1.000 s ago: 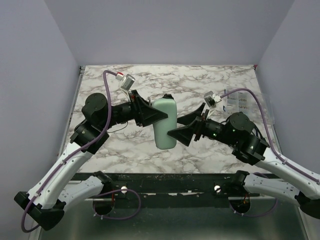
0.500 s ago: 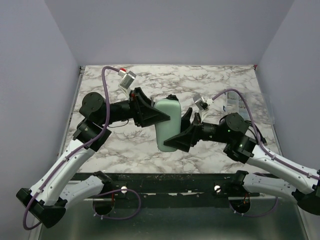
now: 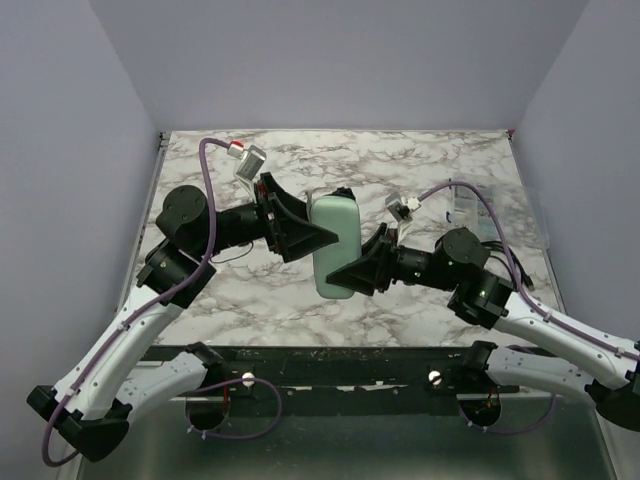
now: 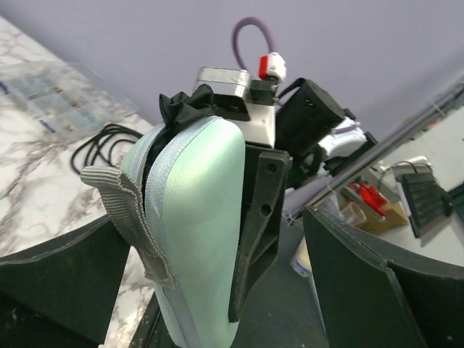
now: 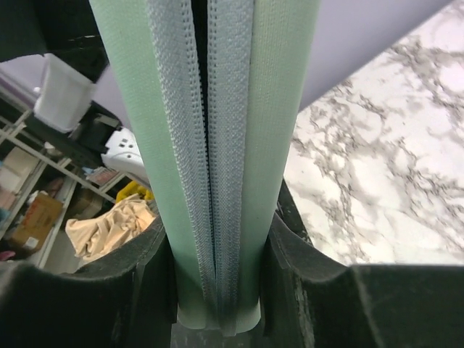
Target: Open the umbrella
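A pale mint-green zipped case hangs upright above the marble table. Of the umbrella only a tuft of black fabric shows, poking out of the case's top; the rest is hidden inside. My right gripper is shut on the lower end of the case, one pad on each shell, with the zip seam facing its camera. My left gripper is open; its fingers stand wide on either side of the case without touching it. A grey strap loop hangs off the case.
A coiled black cable lies on the marble table beyond the case. A clear plastic compartment box lies near the right edge. Lilac walls close in the table on three sides.
My right gripper came in from the right and closed on the lower end of the case. My left gripper, shut on the case before, has opened and let go of it.
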Robot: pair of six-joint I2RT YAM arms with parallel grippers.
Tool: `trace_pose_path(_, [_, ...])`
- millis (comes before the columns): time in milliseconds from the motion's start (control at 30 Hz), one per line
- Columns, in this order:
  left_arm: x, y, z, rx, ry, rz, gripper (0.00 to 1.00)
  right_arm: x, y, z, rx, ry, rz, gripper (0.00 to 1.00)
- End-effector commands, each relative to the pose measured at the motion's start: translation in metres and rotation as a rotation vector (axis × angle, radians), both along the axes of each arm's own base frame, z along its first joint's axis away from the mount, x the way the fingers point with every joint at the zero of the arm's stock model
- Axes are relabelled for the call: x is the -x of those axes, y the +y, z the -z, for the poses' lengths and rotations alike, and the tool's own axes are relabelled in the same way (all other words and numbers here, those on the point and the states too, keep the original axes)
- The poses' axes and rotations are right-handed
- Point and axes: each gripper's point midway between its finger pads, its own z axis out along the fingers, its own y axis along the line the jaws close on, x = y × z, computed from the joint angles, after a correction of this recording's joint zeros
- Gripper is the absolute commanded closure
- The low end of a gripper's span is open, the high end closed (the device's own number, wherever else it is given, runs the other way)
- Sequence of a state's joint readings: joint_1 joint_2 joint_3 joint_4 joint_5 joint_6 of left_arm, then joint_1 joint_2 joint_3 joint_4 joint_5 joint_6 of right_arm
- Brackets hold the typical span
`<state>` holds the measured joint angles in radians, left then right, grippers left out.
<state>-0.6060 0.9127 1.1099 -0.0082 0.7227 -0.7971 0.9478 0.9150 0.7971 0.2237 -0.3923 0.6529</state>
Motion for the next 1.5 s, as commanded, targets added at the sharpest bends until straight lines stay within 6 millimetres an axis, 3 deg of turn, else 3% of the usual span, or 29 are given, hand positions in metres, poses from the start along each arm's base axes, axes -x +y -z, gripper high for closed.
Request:
trace_pose_path(0, [-0.010, 0.017, 0.001, -0.050, -0.058, -0.143, 0.02, -0.025, -0.010, -0.003, 0.042, 0.059, 0.160, 0.99])
trace_pose_path(200, [-0.022, 0.033, 0.026, -0.055, -0.041, -0.270, 0.01, -0.052, -0.014, 0.021, 0.150, 0.159, 0.312, 0.99])
trace_pose_path(367, [-0.024, 0.047, 0.045, -0.108, -0.050, -0.342, 0.01, -0.072, -0.021, 0.023, 0.211, 0.191, 0.427, 0.99])
trace_pose_path(667, [-0.017, 0.059, 0.094, -0.218, -0.138, -0.357, 0.01, -0.089, -0.031, 0.007, 0.354, 0.241, 0.518, 0.99])
trace_pose_path(800, [-0.009, 0.052, 0.113, -0.198, -0.173, -0.296, 0.07, -0.080, -0.025, -0.004, 0.355, 0.259, 0.459, 0.99])
trace_pose_path(1067, [0.006, 0.029, 0.117, -0.107, -0.355, -0.255, 0.11, -0.074, -0.027, -0.018, 0.342, 0.290, 0.445, 0.99])
trace_pose_path(1333, [0.007, 0.017, 0.119, -0.036, -0.530, -0.276, 0.22, -0.064, -0.024, -0.013, 0.352, 0.319, 0.397, 0.99])
trace_pose_path(1467, [0.003, 0.010, 0.122, -0.048, -0.552, -0.272, 0.34, -0.059, -0.019, -0.010, 0.345, 0.341, 0.362, 0.99])
